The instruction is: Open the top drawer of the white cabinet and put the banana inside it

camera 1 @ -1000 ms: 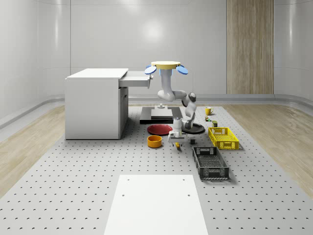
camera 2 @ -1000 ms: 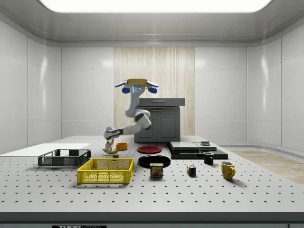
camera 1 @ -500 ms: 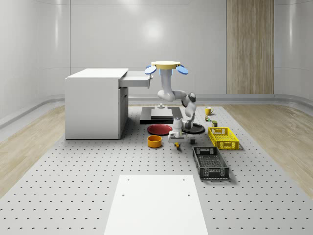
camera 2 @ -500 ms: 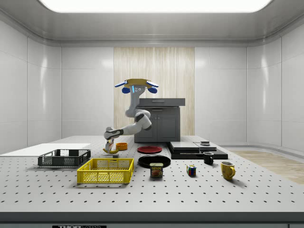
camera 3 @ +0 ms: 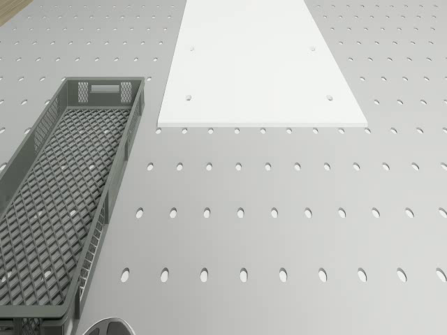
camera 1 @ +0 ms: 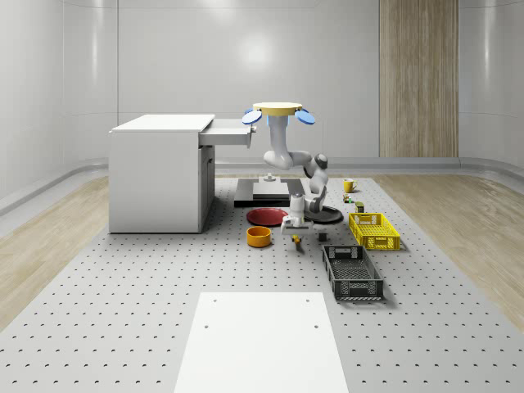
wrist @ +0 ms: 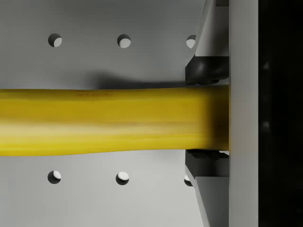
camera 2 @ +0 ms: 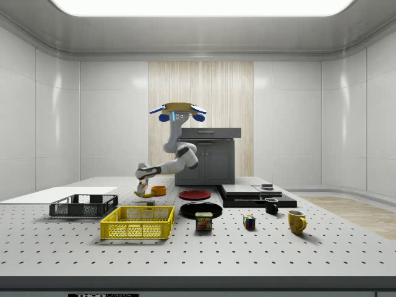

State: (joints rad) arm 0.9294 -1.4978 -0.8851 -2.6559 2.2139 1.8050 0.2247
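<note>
The drone [camera 1: 277, 109] hovers to the right of the white cabinet [camera 1: 155, 176] in the whole-scene view, level with its top drawer [camera 1: 228, 133], which stands pulled out. The arm bends down to the gripper [camera 1: 295, 232] just above the perforated table, beside the orange bowl [camera 1: 259, 237]. The gripper is shut on the yellow banana [wrist: 109, 120]; dark fingertips [wrist: 206, 71] press it from both sides. In the side view the banana [camera 2: 146, 194] hangs a little above the table under the gripper [camera 2: 143, 189].
A red plate [camera 1: 268, 216] and a black plate [camera 1: 323, 214] lie behind the gripper. A yellow basket [camera 1: 373, 230] and a dark crate [camera 1: 351, 273] stand to the whole-scene view's right. A white panel [camera 1: 260, 340] lies at the front. A black slab [camera 1: 262, 192] is under the drone.
The gripper has risen slightly with the banana, lifting it a little off the table. The drone has stayed in place.
</note>
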